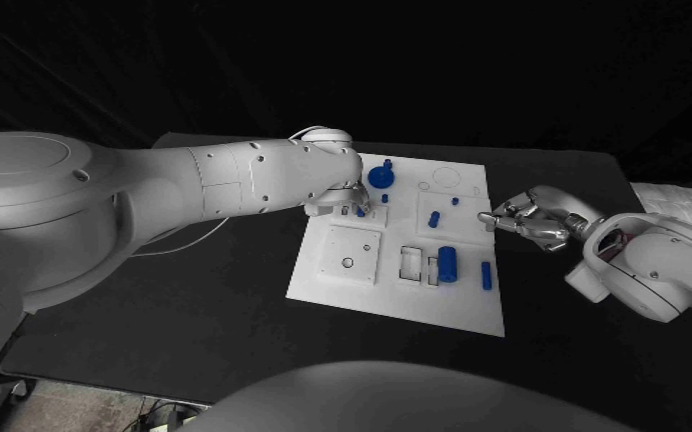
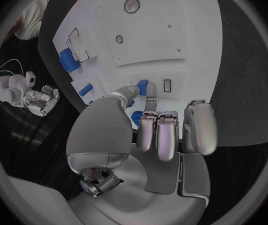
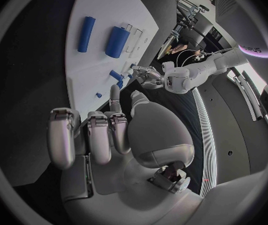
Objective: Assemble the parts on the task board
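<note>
The white task board (image 1: pixel 329 287) lies mid-table. My left hand (image 1: pixel 343 199) reaches over its far left part, and in the left wrist view that hand (image 2: pixel 161 130) pinches a small blue part (image 2: pixel 142 86) between thumb and a finger, right by a small slot (image 2: pixel 166 85). A round blue knob (image 1: pixel 381 176) stands just beyond the hand. A thick blue cylinder (image 1: pixel 447 263) and a slim blue pin (image 1: pixel 486 275) lie on the board's near right. My right hand (image 1: pixel 526 220) hovers at the board's right edge with its fingers (image 3: pixel 99 135) curled in, holding nothing.
Small blue pegs (image 1: pixel 434 219) stand in the board's right half. A square inset with a hole (image 1: pixel 351 252) sits on the near left of the board. A pale object (image 1: pixel 663 197) lies at the table's far right edge. The black table (image 1: pixel 188 302) surrounds the board.
</note>
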